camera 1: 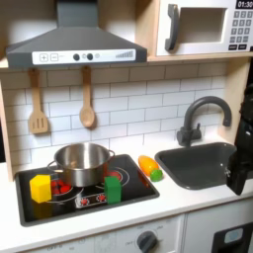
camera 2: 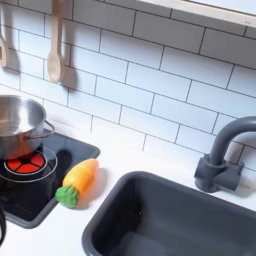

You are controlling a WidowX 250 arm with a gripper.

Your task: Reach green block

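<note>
While the arm waits over the sink, the green block stands on the hob

Because the green block (camera 1: 114, 188) sits upright on the black stove top (camera 1: 138, 193), at the front and just right of the steel pot (camera 1: 81, 161), it can be approached from above and from the sink side with nothing in the way. In the first exterior view it stands between the pot and the orange toy with a green end (camera 1: 150, 168), which lies on the white counter beside the stove's right edge. The yellow block (camera 1: 40, 188) stands at the stove's left side, well apart from the green one, so the two are unlikely to be confused.

The gripper (camera 1: 241, 163) appears as a dark shape at the first exterior view's right edge, over the far side of the sink (camera 1: 198, 168) and near the tap (camera 1: 203, 114). It is cut off by the frame and too dark to read, so I cannot tell whether the claw is released or clenched; nothing can be seen in it.

The second exterior view looks along the counter from the sink end and shows the pot, a red burner ring (camera 2: 25, 162) and the orange toy.

Judging by this, the reach is barely begun: the arm must cross the sink and pass over the orange toy, then come down clear of the pot's rim
</note>
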